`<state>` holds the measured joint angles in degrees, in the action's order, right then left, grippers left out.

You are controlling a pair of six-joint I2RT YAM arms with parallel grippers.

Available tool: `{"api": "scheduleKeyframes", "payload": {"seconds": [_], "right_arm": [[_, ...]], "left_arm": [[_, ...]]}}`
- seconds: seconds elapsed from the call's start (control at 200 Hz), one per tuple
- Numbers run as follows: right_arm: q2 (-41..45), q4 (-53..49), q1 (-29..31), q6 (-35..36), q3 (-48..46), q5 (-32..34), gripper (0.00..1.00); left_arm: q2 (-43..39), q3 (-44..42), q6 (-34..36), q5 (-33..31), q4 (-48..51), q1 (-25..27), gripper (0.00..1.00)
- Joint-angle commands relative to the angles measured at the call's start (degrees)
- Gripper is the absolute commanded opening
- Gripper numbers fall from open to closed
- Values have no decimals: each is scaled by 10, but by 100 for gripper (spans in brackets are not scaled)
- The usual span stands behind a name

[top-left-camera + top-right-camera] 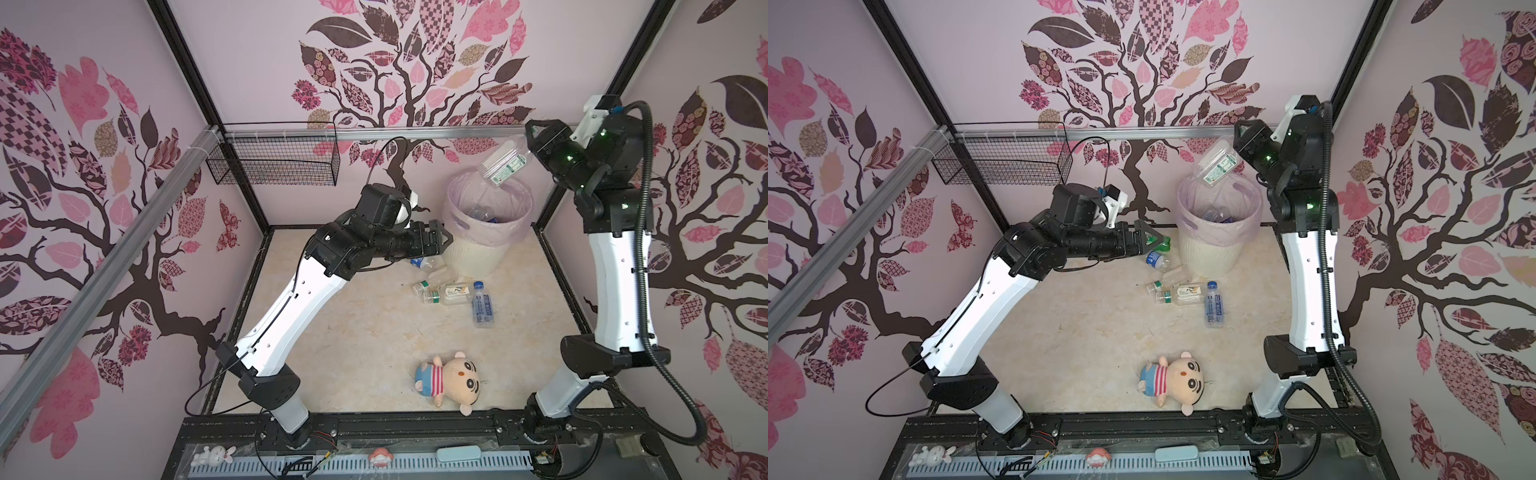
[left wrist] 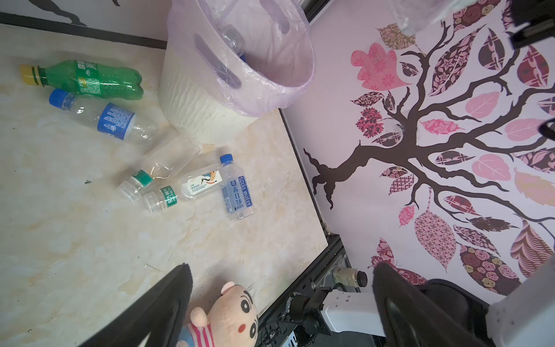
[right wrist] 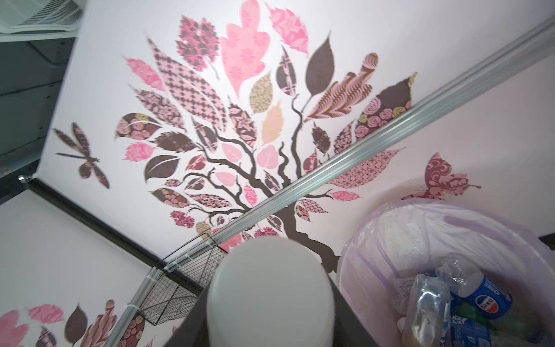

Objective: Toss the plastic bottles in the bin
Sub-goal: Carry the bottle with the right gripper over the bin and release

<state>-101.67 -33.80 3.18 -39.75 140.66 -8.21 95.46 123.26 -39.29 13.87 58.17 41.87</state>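
My right gripper [image 1: 528,145] is high over the bin [image 1: 473,259], shut on the white-capped end of a clear plastic bottle [image 1: 505,164] that hangs tilted above the bin's pink-lined rim [image 1: 1219,226]. In the right wrist view the white cap [image 3: 270,294] fills the gap between the jaws of the right gripper [image 3: 270,285]. Several bottles [image 3: 444,300] lie inside the bin. My left gripper [image 1: 445,239] hovers open and empty to the left of the bin. Below it on the floor lie a green bottle [image 2: 90,79], a blue-labelled bottle [image 2: 112,120], two clear green-banded ones [image 2: 168,177] and a soda-water bottle [image 2: 235,187].
A plush doll in a striped shirt [image 1: 449,380] lies near the front edge of the floor. A black wire mesh basket [image 1: 274,160] hangs on the back rail at the left. The walls close in on three sides.
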Motion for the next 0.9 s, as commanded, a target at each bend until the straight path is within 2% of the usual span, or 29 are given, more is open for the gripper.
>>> {"api": "scheduleKeyframes", "payload": {"seconds": [0.0,0.085,0.115,0.195,0.33,0.385,0.655,0.895], "right_arm": [[-113,-55,-29,-41,31,-18,65],[-180,-121,-32,-34,136,-21,93],[-190,-133,-32,-30,164,-21,99],[-176,-122,-33,-23,150,-25,100],[-91,-52,-32,-18,4,-25,100],[-69,-43,-32,-17,-28,-25,100],[-33,-92,-33,7,-35,-27,100],[22,-131,-32,19,-69,-47,100]], "left_arm": [[-16,-16,-4,11,-2,-7,97],[-21,-21,-1,12,-3,-7,97],[-22,-26,0,12,-5,-7,97],[-29,-37,3,7,-4,-7,97],[-29,-44,1,9,-8,-9,97],[-27,-43,-1,10,-9,-9,97],[-25,-53,-13,10,-17,-8,97],[-31,-104,-45,5,-65,-7,97]]}}
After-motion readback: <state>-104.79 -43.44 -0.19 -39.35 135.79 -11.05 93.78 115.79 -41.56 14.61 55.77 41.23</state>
